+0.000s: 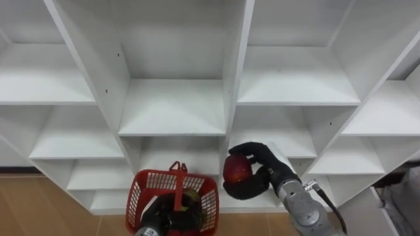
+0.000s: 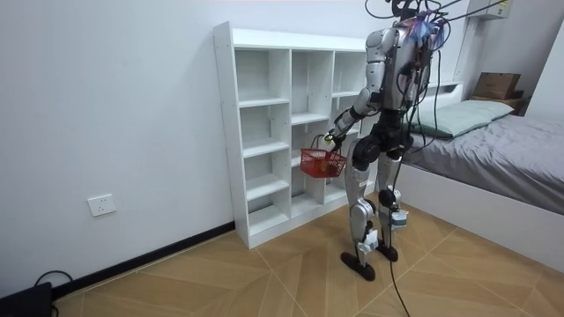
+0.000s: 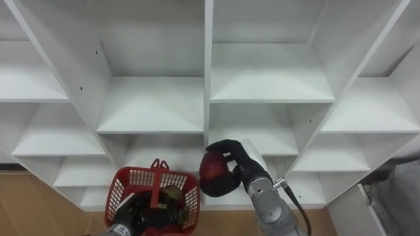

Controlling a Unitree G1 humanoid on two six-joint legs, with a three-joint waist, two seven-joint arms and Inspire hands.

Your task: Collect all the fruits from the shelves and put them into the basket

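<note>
Red apple gripped in rt hand, beside red basket.

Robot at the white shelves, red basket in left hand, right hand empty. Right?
Not quite. The right hand is not empty: its fingers are curled round a red fruit, probably an apple, just right of the basket, as both eye views show. The rest holds: the left hand carries the red basket in front of the white shelves.
</note>
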